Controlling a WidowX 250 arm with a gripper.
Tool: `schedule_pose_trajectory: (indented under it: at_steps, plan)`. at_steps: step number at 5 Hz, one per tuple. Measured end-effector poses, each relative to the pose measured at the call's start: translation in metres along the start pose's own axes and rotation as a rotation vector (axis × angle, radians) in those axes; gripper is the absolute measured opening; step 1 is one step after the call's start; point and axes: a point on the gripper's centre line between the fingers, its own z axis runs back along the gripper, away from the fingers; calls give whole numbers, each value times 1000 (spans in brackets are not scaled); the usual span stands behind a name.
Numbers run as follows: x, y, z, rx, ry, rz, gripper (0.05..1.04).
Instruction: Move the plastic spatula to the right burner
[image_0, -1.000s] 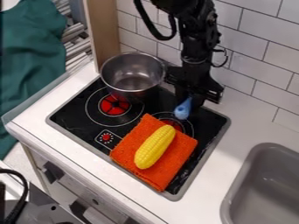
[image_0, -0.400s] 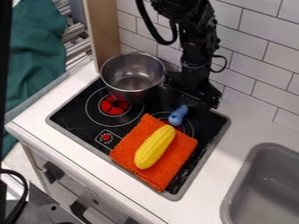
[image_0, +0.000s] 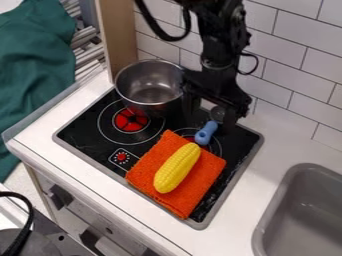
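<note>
end effector: (image_0: 210, 111) just above center-right of frame, over the back of the stove (image_0: 80, 139); fingers look apart, not clamped on anything I can make out
spatula: blue handle (image_0: 206, 134) right of frame center, slanting down-left; its far end runs up between the fingers, where a greyish part shows (probably the head, can't swear to it)
change, handle: lower in frame than in the first picture, and a touch lower and more to the right than in the second
change, end effector: fingers spread around the handle's upper end now, where the two earlier pictures had them bunched near it; reads as a release
right burner: (image_0: 190, 138) center of frame, partly hidden; handle lies across its right side
means for task: spatula looks delivered or nearly so, handle over the target ring; whether the head also sits on it, can't tell
orange cloth: (image_0: 143, 176) lower center, overlapping the front of the right burner
corn: (image_0: 176, 168) on the cloth, tip just beside the handle's lower end
pot: (image_0: 152, 102) upper left of center, behind left burner (image_0: 130, 120)
bench: (image_0: 267, 167) white, around the stove; sink (image_0: 294, 212) lower right
next: likely lift straight up and back off toward the top edge
risk: a finger could snag the spatula on the way out and drag it off the ring
</note>
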Motion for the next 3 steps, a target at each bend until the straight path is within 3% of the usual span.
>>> schedule_pose_trajectory:
  at_steps: [1, 3]
  plan:
    - [-9, 0, 15, -4, -34, 4, 1005]
    - [-29, -5, 12, -46, -14, 11, 1005]
